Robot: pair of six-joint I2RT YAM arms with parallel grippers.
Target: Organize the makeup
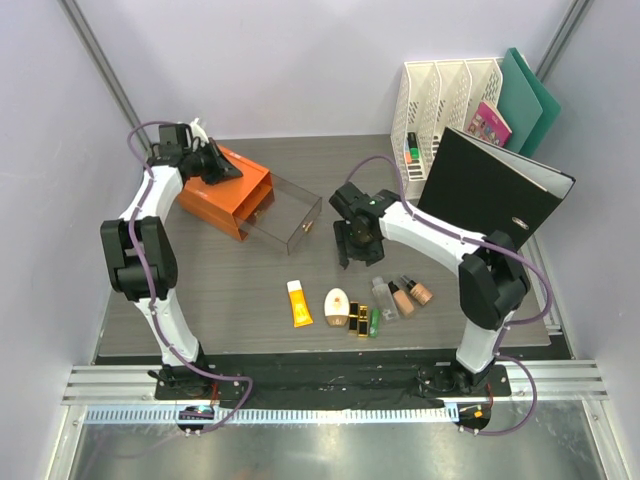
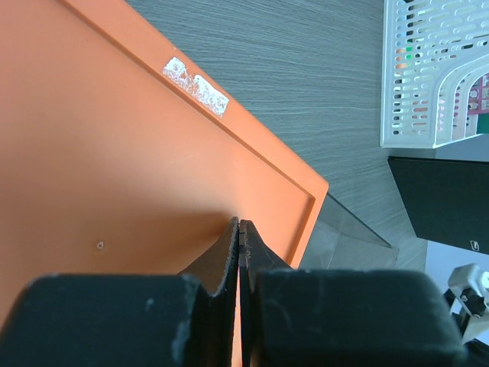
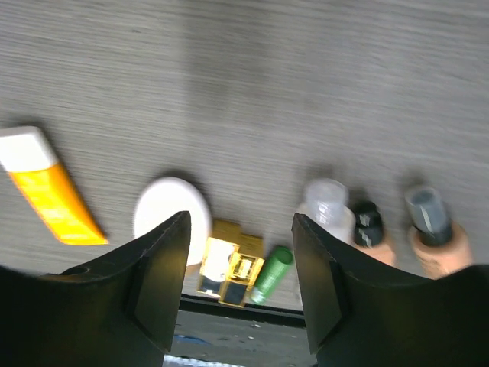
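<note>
Where tabletop (image 1: 200, 290) runs grained, smooth oval compact (image 1: 338, 302)

No wording can be read anywhere: the white patch (image 2: 196, 86) on the orange box (image 2: 114, 168) is scuffed blank, and the small mark (image 2: 475, 245) on the black binder (image 1: 490, 190) and the pink booklet's (image 1: 489, 124) print are too tiny.

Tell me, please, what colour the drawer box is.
Drawer box: orange; best in left wrist view.

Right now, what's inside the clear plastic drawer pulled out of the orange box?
The clear plastic drawer looks empty; any part tucked within the orange box is hidden.
</note>
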